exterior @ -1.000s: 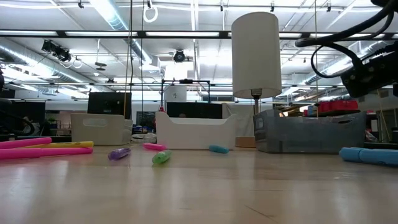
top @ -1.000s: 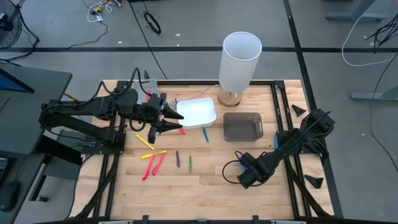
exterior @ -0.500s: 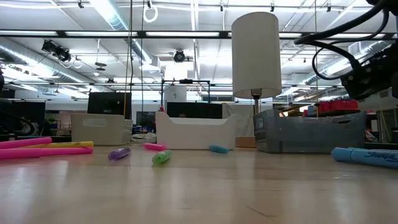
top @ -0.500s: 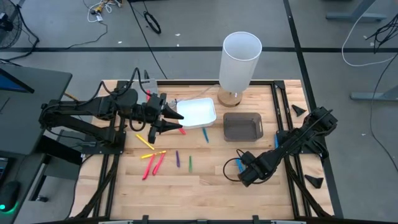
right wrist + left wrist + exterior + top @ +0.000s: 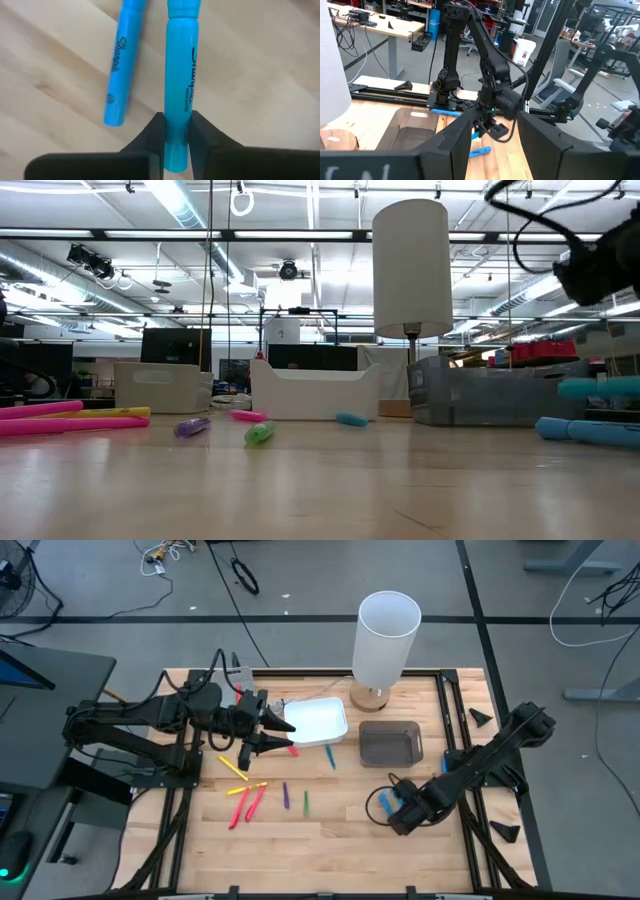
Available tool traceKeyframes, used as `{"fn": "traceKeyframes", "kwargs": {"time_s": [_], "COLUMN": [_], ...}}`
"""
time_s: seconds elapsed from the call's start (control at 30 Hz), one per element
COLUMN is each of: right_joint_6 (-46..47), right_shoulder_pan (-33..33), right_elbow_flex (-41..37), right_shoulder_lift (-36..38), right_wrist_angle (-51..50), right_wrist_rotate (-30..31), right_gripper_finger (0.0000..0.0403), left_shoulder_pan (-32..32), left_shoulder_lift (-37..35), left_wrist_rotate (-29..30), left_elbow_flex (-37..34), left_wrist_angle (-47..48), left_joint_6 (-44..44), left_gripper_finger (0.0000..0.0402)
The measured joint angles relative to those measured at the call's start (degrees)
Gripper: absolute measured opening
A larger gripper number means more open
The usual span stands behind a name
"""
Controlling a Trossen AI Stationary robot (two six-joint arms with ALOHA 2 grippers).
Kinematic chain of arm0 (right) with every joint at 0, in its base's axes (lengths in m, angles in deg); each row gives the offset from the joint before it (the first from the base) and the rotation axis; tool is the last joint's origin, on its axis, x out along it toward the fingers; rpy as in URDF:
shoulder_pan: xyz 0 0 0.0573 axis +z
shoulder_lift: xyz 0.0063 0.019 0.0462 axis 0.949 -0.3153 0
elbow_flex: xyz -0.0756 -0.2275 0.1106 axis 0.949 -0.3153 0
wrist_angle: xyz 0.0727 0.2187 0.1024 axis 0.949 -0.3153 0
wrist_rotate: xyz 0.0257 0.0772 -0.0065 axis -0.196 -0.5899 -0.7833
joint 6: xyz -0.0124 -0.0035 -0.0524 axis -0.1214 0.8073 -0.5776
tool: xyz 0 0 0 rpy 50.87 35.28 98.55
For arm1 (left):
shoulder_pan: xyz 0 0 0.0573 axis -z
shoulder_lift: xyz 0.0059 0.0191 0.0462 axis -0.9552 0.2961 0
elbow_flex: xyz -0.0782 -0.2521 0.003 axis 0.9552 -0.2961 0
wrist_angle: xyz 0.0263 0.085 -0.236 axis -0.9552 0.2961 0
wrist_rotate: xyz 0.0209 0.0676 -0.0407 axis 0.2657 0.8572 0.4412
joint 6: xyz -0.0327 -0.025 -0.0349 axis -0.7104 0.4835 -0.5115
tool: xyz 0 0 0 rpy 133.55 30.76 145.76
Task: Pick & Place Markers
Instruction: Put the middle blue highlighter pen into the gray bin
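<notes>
My right gripper [image 5: 175,131] is shut on a light blue marker [image 5: 181,75] and holds it over the table's near right part [image 5: 384,802]. A second blue marker [image 5: 119,65] lies flat on the wood just beside it [image 5: 590,430]. Several more markers lie in the middle: yellow [image 5: 232,768], pink [image 5: 240,804], purple [image 5: 285,795], green [image 5: 306,802], blue [image 5: 331,757]. My left gripper [image 5: 288,736] hangs open and holds nothing, by the near left corner of the white tray [image 5: 318,722]. My right gripper pinches the marker's barrel [image 5: 177,122] between its two fingers, toward the end away from the wider cap end [image 5: 183,10]. The fingers [image 5: 202,135] point down from above and lie across the marker. It hangs level, lifted clear of the table [image 5: 600,387].
A dark grey tray [image 5: 390,743] stands behind my right gripper, right of the white tray. A tall white cylinder on a wooden foot [image 5: 385,640] stands at the far edge. Bare wood lies along the near edge between the markers and my right gripper.
My right gripper has risen and drifted a little toward the table's right edge. One of the two blue markers that lay side by side on the wood is now lifted clear and level under it. The other has stayed on the table.
</notes>
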Motion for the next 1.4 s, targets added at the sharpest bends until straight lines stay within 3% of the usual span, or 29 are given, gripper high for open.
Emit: {"fn": "traceKeyframes", "kwargs": {"time_s": [0.3,0.73,0.93,1.4], "right_joint_6": [-2.0,-19.1,-34.1,-67.4], "right_shoulder_pan": [0.0,-1.2,-3.5,-11.0], "right_elbow_flex": [0.1,0.2,0.2,0.2], "right_shoulder_lift": [13.1,24.3,25.3,25.3], "right_wrist_angle": [-1.8,3.6,14.6,50.5], "right_wrist_rotate": [11.3,26.8,32.8,33.9], "right_gripper_finger": [0.0044,0.0044,0.0044,0.0044], "left_shoulder_pan": [-0.1,-0.1,-0.1,-0.1], "left_shoulder_lift": [0.0,0.0,0.0,0.0], "left_wrist_rotate": [0.2,0.4,0.5,0.4], "left_elbow_flex": [0.0,0.0,0.0,0.0], "left_wrist_angle": [0.0,-0.2,-0.2,-0.3], "left_joint_6": [0.0,0.0,-0.2,-3.4], "left_gripper_finger": [0.0165,0.0165,0.0165,0.0165]}}
